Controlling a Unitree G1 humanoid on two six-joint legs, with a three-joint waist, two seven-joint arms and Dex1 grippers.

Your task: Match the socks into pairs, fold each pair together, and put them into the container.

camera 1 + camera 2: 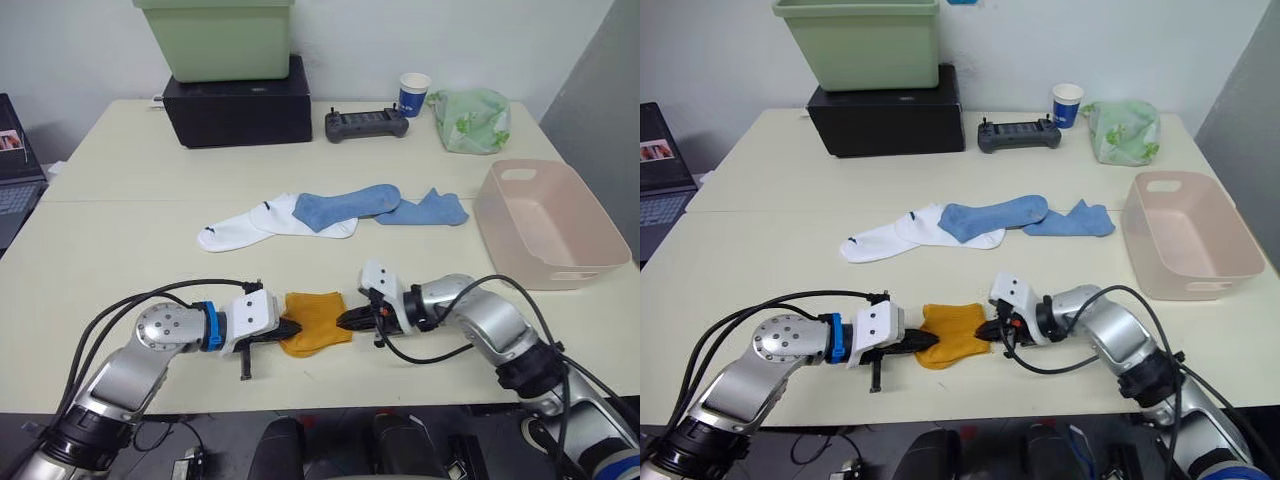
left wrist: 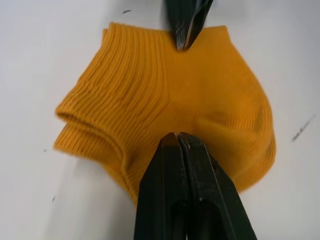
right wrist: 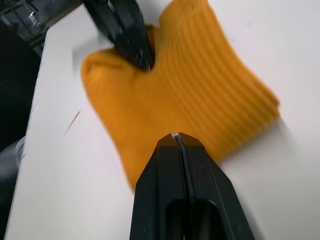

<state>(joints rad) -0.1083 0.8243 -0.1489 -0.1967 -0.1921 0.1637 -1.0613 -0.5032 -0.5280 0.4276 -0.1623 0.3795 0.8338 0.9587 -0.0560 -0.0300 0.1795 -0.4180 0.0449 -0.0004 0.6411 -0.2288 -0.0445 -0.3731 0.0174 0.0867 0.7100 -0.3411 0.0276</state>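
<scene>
A folded mustard-orange sock bundle point(image 1: 316, 322) lies near the table's front edge, between my two grippers. My left gripper point(image 1: 292, 329) is shut with its tips pinching the bundle's left side, where the fabric puckers point(image 2: 170, 100). From the opposite side, my right gripper point(image 1: 344, 320) is shut, its tips resting at the bundle's edge point(image 3: 200, 90). In the middle of the table, two white socks point(image 1: 245, 228) lie overlapping, with a light blue sock point(image 1: 345, 205) across them and a second blue one point(image 1: 432, 211) to its right. The pink container point(image 1: 548, 228) stands at the right, holding nothing.
At the back stand a black box point(image 1: 240, 115) with a light green bin point(image 1: 215, 35) on top, a black controller point(image 1: 366, 124), a blue paper cup point(image 1: 414, 93) and a pale green bag point(image 1: 472, 120). A laptop point(image 1: 12, 190) sits off the table's left side.
</scene>
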